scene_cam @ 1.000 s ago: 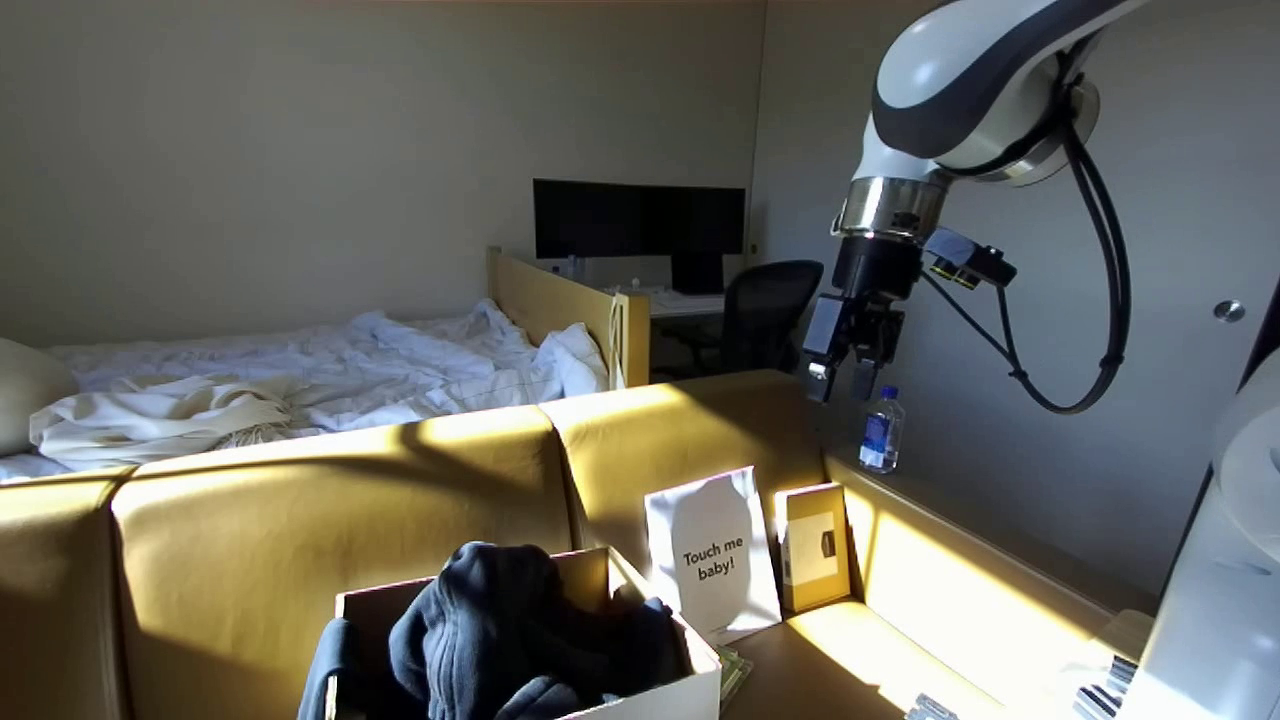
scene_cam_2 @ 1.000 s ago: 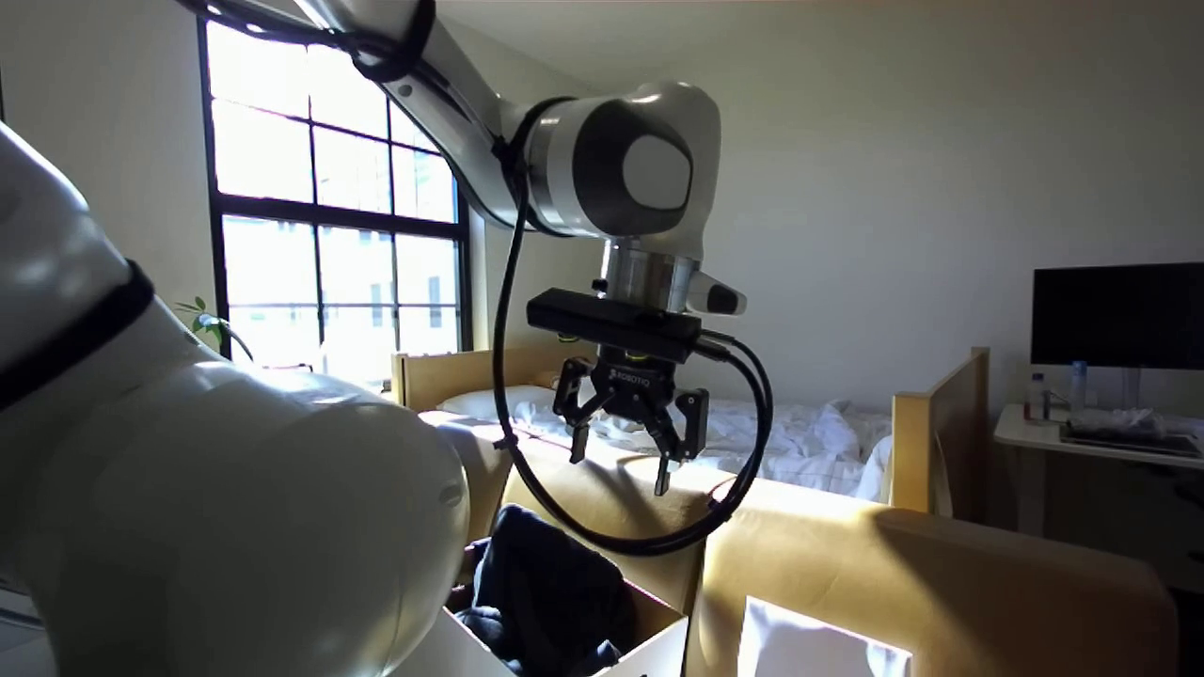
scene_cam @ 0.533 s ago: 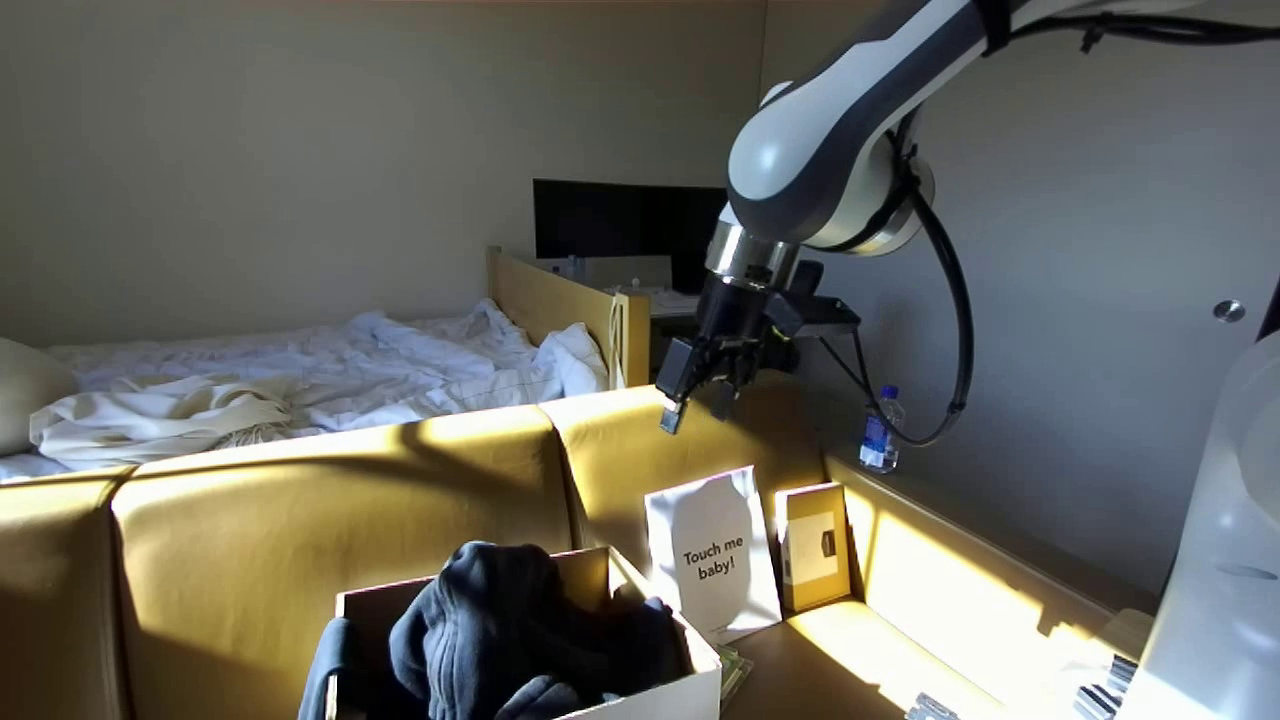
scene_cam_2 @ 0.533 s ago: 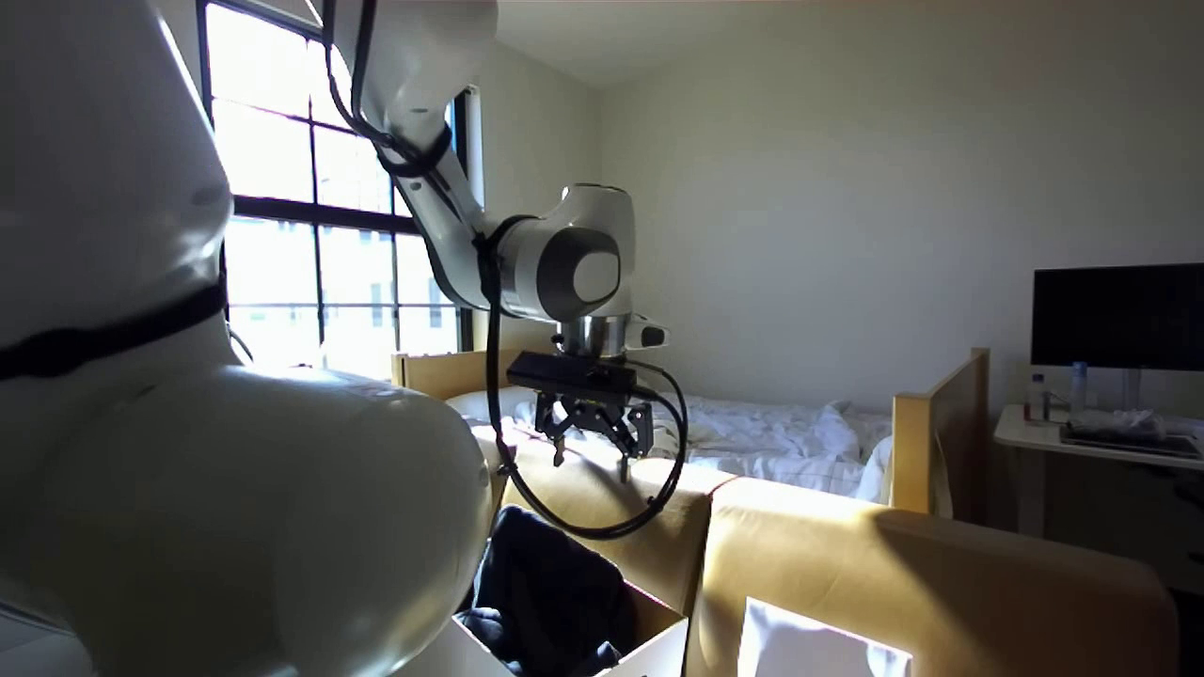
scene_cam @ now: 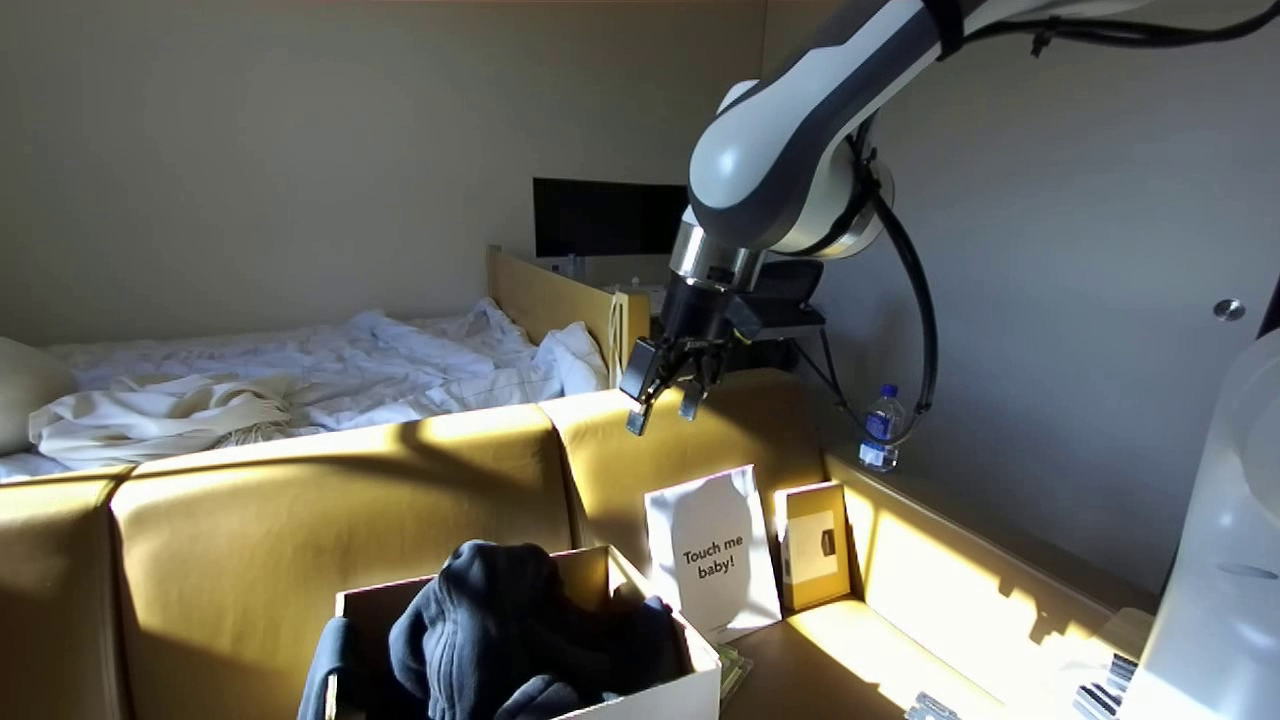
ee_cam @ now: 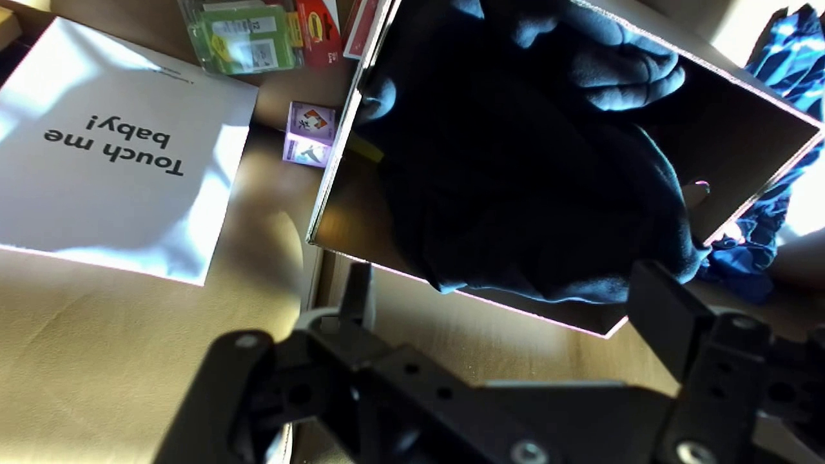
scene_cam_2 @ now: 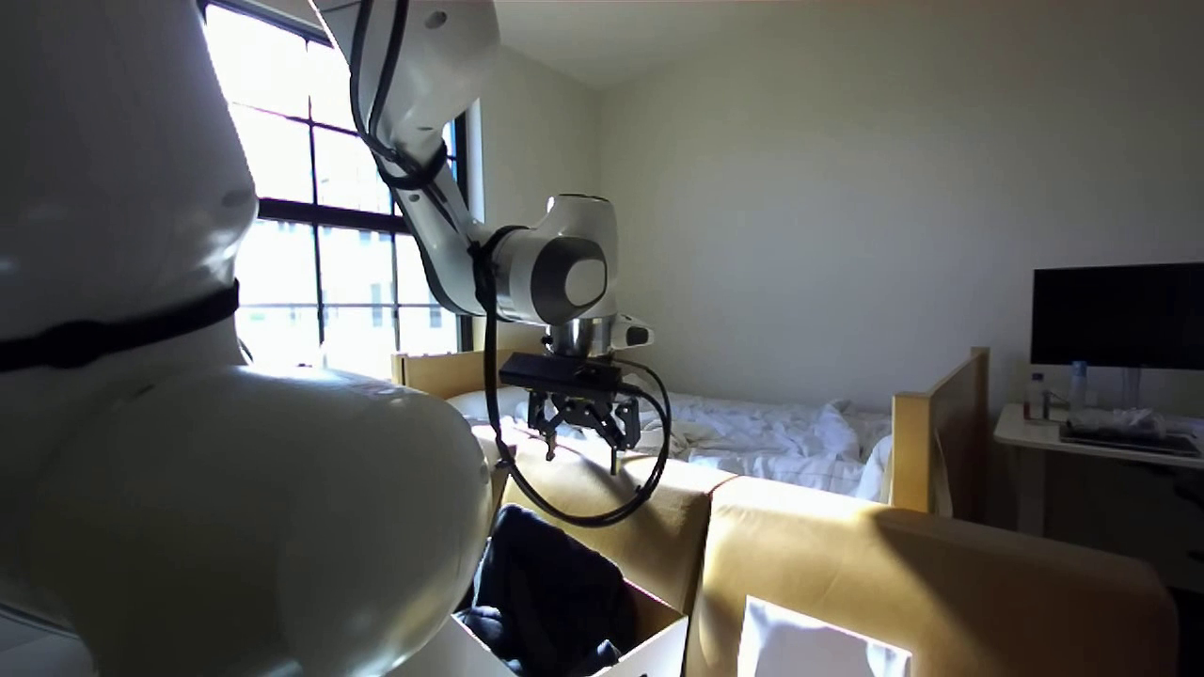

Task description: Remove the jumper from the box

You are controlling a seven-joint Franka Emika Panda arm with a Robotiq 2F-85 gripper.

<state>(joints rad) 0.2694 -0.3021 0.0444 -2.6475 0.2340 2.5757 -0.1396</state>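
Note:
The dark navy jumper [scene_cam: 480, 620] lies bunched in the open white box [scene_cam: 665, 698] on the sofa, with a fold rising above the rim. Jumper [scene_cam_2: 546, 583] and box [scene_cam_2: 658, 649] also show in another exterior view, partly hidden by the arm. My gripper [scene_cam: 663, 412] is open and empty, well above the box and towards the sofa back; it also shows open here [scene_cam_2: 582, 459]. In the wrist view the jumper [ee_cam: 528, 174] fills most of the box [ee_cam: 354, 222], beyond the spread fingertips [ee_cam: 506, 283]. The fingers touch nothing.
The sofa back [scene_cam: 340, 510] runs behind the box. A white "Touch me baby!" sign [scene_cam: 715, 560] and a yellow box [scene_cam: 812, 550] lean beside it. A green package [ee_cam: 248, 38] and a purple packet [ee_cam: 309, 134] lie near the box. Blue cloth [ee_cam: 793, 64] lies on its far side.
My arm has swung across and down, bringing the open gripper closer to the box; the motion is smaller in the last half second. The jumper and box have not moved.

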